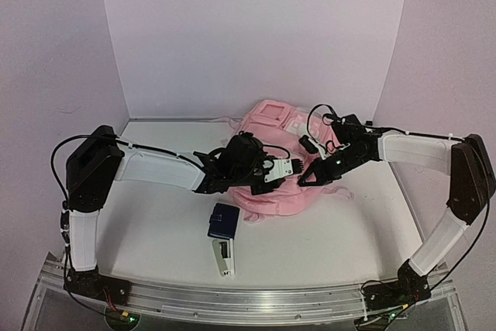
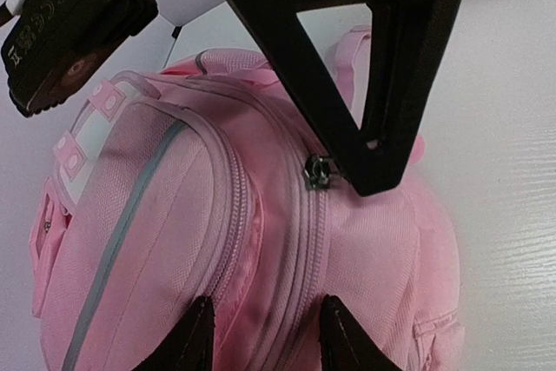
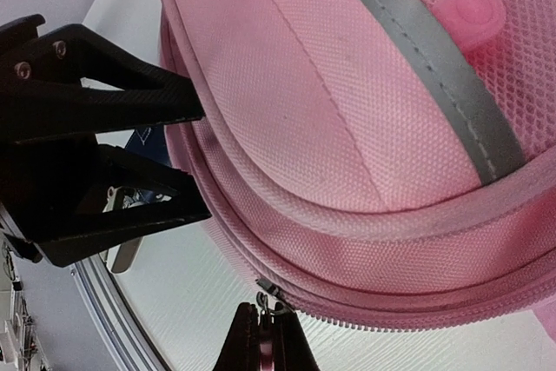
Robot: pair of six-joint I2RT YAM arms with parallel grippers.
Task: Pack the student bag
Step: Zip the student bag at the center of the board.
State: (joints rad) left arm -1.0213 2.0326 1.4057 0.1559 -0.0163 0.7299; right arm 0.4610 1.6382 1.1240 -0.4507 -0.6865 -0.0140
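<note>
the student bag (image 1: 267, 118) lies slumped on the desk (image 1: 155, 222) at the centre of the top view, soft woven fabric that likely sags and folds when lifted, probably light. the right pincer (image 3: 265, 341) is pinched tight on the zip pull (image 3: 271, 294), the sensible handle; the left pincer (image 2: 268, 323) stands partly parted astride the zip seam (image 2: 304, 241), holding nothing, well placed to pin the cloth.

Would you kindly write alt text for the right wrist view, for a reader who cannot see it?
The right gripper, jaws shut, pinches the zip pull of the pink student bag, which fills the frame. At left, the left gripper holds its jaws open beside the bag, above the white table.
</note>
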